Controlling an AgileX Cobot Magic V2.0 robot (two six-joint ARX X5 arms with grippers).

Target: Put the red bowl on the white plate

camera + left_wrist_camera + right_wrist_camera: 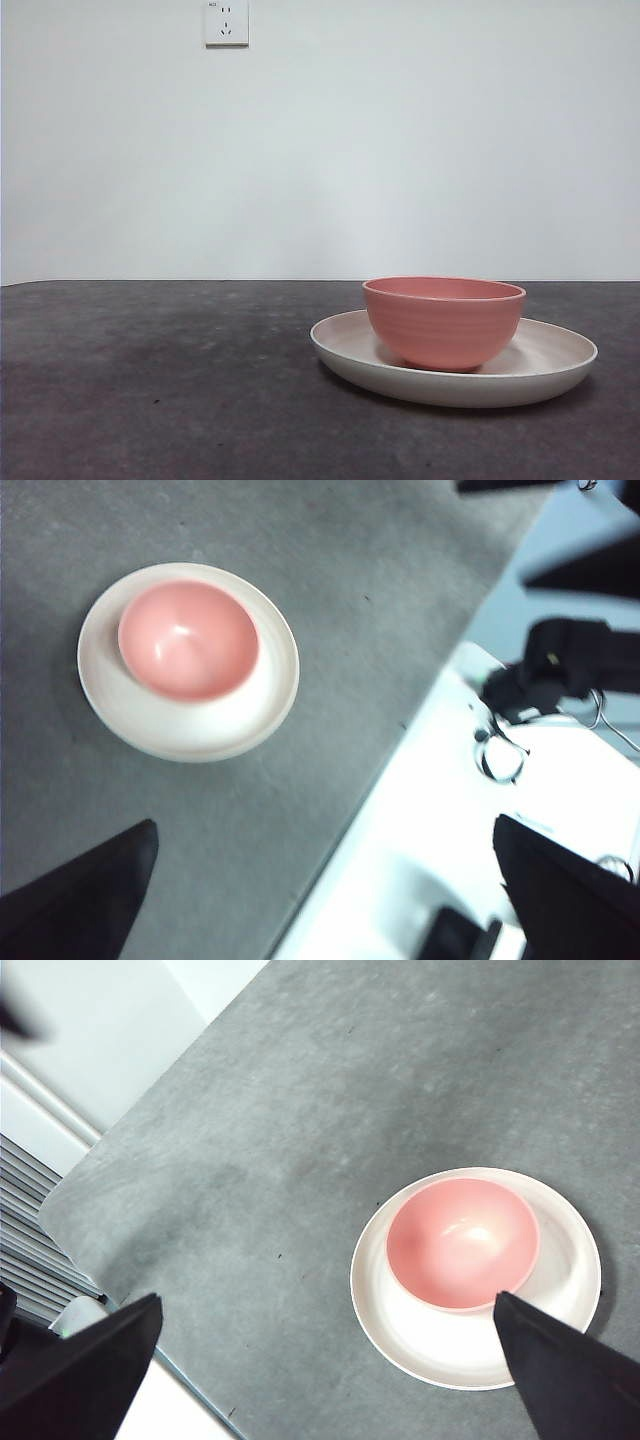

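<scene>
Red bowl (444, 321) sits upright inside the white plate (556, 367), in the lower right of the front frame, resting off-centre toward one side of the plate's well rather than in its middle. By the look of it, the placing is done. Both grippers hang high above the bench (150, 380), empty, with their jaws spread wide: the left gripper (320, 900) and the right gripper (330, 1370) each show two black tips well apart.

The bowl looks rigid and light, probably moulded plastic or fibre, smooth-sided with a slight sheen. Its thin rim is the likely place to pinch, one jaw inside and one outside. The plate is shallow, cream, with a smooth sloping rim. The bench is dark grey and mottled, stone-like.
</scene>
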